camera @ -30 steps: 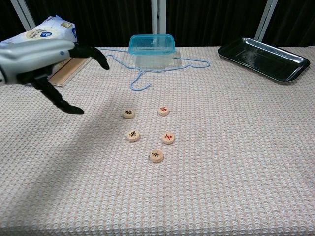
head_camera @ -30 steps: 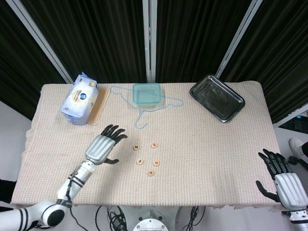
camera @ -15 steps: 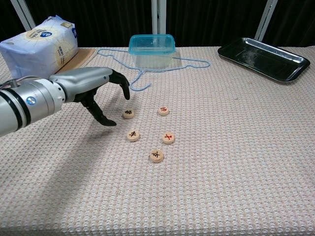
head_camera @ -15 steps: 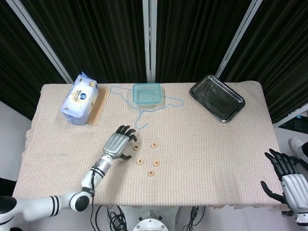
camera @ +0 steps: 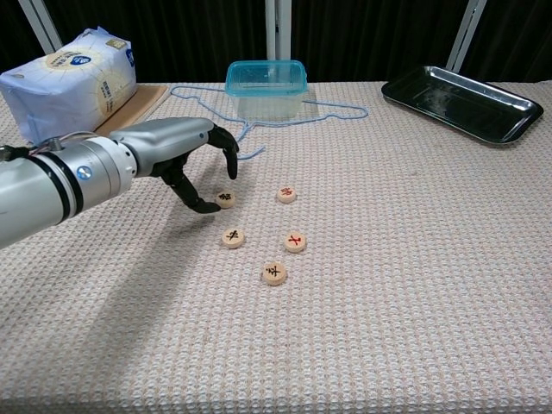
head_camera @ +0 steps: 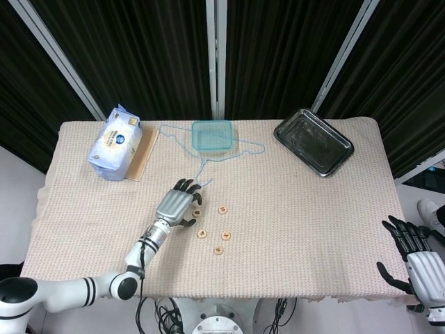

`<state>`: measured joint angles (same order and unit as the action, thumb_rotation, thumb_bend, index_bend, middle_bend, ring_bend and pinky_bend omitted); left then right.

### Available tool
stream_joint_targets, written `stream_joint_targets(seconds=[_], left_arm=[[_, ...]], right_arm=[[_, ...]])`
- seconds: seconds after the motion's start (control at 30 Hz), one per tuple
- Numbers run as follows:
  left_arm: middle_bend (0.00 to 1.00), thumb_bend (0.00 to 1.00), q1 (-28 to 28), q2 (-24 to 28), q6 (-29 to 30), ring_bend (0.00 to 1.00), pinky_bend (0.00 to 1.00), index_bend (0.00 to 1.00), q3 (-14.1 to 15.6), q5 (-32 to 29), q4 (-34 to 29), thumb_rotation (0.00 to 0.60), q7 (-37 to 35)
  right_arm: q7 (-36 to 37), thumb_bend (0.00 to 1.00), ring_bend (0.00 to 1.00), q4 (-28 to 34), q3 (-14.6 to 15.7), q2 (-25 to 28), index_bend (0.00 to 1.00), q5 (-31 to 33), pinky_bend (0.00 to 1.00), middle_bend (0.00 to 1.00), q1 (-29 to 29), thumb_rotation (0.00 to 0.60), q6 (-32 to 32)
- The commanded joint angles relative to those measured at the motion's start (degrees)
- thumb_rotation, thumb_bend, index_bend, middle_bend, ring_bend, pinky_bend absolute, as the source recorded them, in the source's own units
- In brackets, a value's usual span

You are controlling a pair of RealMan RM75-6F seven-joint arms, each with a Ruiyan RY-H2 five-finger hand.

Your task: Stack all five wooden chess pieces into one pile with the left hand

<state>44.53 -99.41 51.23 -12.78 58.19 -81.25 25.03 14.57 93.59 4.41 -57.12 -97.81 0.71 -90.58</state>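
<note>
Five round wooden chess pieces lie flat and apart on the cloth. They are the back left piece point(camera: 225, 199), back right piece point(camera: 287, 194), middle left piece point(camera: 233, 237), middle right piece point(camera: 295, 241) and front piece point(camera: 274, 273). My left hand point(camera: 177, 152) hovers at the back left piece point(head_camera: 197, 211), fingers arched over it and thumb tip just beside it. The hand holds nothing. My right hand point(head_camera: 416, 264) hangs off the table's near right corner with its fingers spread and nothing in it.
A tissue pack point(camera: 71, 76) lies on a wooden board point(camera: 129, 110) at the back left. A blue-lidded box point(camera: 266, 86) sits on a thin blue wire hanger point(camera: 244, 138) at the back middle. A metal tray point(camera: 461, 102) is at the back right.
My left hand has moved right and toward the pieces, from the open cloth to just over the back left piece. The pieces have not moved. The right hand has barely moved.
</note>
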Motion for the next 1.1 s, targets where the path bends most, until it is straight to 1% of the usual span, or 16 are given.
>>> stream_joint_targets(seconds=[0.03,0.27,0.47,0.73,0.97,1.1], left_arm=[[0.14,0.22,0.52,-0.45,0.38,0.00,0.00,0.42,0.66,0.15,0.94,0.600,1.02],[0.14,0.22,1.24,-1.63,0.84,0.00,0.00,0.46,0.80,-0.28,1.83,0.600,0.67],[0.15,0.24,1.69,-2.16,0.62,0.00,0.00,0.47,0.89,-1.12,2.86,0.600,0.38],[0.15,0.26,2.19,-2.48,0.32,0.00,0.00,0.47,1.27,-1.65,3.64,0.600,0.10],[0.15,0.31,2.47,-2.53,0.10,0.00,0.00,0.49,1.45,-2.46,3.90,0.600,0.08],[0.15,0.31,2.60,-2.55,0.10,0.00,0.00,0.49,1.56,-2.76,3.81,0.600,0.08]], right_arm=[[0.19,0.30,0.00,-0.06,-0.02,0.04,0.00,0.03,0.00,0.00,0.01,0.600,-0.01],[0.20,0.30,0.00,-0.16,0.04,0.04,0.00,0.01,0.00,0.00,-0.13,0.600,0.40],[0.45,0.30,0.00,-0.25,0.05,0.14,0.00,0.07,0.00,0.00,-0.07,0.600,0.37],[0.42,0.30,0.00,-0.13,0.08,0.29,0.00,0.15,0.00,0.00,-0.18,0.600,0.73],[0.44,0.30,0.00,-0.15,0.12,0.32,0.00,0.08,0.00,0.00,-0.21,0.600,0.83],[0.48,0.30,0.00,-0.22,0.07,0.30,0.00,0.19,0.00,0.00,-0.24,0.600,0.90]])
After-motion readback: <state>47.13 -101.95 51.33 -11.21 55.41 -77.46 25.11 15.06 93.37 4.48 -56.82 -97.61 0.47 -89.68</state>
